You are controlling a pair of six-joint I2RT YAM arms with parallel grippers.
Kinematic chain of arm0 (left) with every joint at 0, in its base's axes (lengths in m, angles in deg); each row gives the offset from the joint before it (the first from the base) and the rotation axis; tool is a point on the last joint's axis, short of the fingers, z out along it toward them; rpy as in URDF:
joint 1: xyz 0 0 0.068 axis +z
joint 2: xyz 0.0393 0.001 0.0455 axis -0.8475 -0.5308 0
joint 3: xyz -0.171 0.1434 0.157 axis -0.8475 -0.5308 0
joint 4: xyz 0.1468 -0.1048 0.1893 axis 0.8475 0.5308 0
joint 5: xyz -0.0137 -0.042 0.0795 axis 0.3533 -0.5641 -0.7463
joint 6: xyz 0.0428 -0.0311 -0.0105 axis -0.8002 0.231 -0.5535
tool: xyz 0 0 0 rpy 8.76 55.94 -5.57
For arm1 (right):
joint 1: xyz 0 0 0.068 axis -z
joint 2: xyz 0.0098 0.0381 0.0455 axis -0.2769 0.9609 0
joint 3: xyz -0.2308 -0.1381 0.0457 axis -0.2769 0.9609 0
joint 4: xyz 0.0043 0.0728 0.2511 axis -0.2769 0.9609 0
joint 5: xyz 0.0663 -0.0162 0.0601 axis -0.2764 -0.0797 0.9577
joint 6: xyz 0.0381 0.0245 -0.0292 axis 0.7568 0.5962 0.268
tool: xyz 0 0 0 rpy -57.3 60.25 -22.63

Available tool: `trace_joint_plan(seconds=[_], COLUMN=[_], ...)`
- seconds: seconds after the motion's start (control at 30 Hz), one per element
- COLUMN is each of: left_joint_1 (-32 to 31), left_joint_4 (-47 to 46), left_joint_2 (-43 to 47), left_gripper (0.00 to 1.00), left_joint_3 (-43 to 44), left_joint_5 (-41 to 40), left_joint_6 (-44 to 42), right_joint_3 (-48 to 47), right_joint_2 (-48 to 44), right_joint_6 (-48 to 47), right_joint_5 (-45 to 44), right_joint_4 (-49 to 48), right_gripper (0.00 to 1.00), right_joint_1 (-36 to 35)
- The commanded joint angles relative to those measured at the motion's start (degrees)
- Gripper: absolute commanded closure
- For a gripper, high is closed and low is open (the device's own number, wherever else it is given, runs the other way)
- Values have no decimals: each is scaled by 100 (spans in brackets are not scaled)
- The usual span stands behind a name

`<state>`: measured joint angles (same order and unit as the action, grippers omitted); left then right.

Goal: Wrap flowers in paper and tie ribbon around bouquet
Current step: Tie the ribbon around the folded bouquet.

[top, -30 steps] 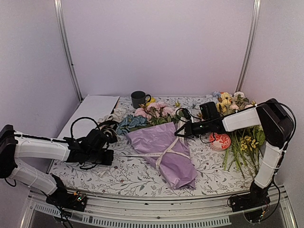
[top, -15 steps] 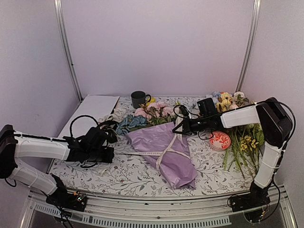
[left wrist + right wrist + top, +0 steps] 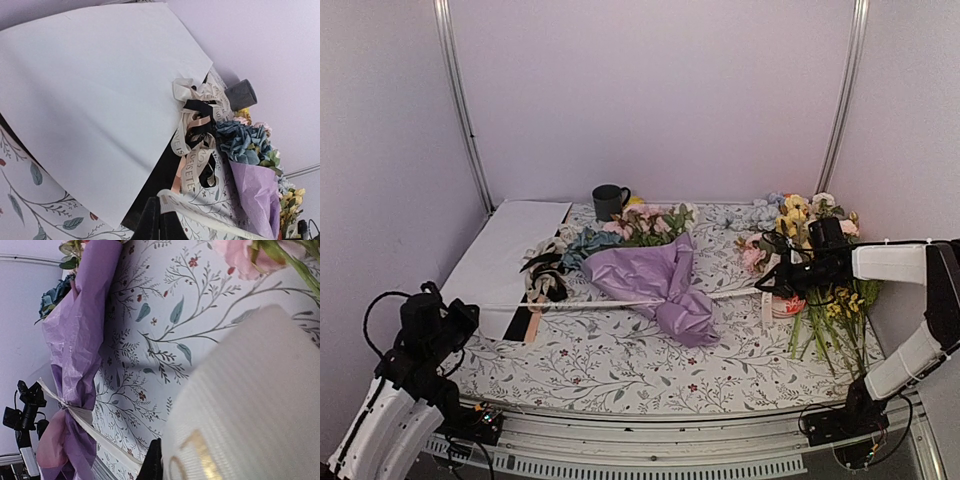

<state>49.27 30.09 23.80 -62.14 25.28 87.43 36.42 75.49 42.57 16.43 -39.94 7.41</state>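
The left jaws and the right jaws are both clamped tight, each pinching one end of the ribbon point(image 3: 590, 303), which runs taut from side to side across the surface point(image 3: 620, 365). The bouquet point(image 3: 650, 275) lies between them (nearer the right arm), cinched at its waist, blooms toward the far edge. Tightening likely means pulling outward along that line.

partial lettering "isete" on the coiled ribbon bundle point(image 3: 192, 170) — gold marks on the ribbon point(image 3: 250, 405) unreadable
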Motion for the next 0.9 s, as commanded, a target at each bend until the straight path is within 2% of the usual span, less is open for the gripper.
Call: trace_joint_plan(seconds=[0.0, 0.17, 0.4, 0.67, 0.77, 0.87], left_joint_1=[582, 799, 1246, 1347, 1359, 1301], left_joint_4=[854, 867, 827, 709, 311, -334], left_joint_2=[-157, -947, -443, -735, -803, -1108], left_gripper=[100, 100, 100, 100, 100, 100], left_joint_3=[-22, 195, 55, 98, 149, 375], left_joint_5=[-757, -1049, -774, -697, -420, 190], left_joint_6=[276, 379, 241, 117, -260, -661], right_joint_3=[150, 215, 270, 235, 101, -333], right_joint_2=[-92, -256, -517, -482, -640, -598], right_joint_6=[-313, -503, -659, -702, -741, -811], right_joint_5=[-814, -800, -738, -560, -494, -370], right_joint_4=[444, 678, 819, 792, 812, 859], right_gripper=[100, 100, 100, 100, 100, 100], right_joint_1=[695, 1224, 1758, 1787, 1404, 285])
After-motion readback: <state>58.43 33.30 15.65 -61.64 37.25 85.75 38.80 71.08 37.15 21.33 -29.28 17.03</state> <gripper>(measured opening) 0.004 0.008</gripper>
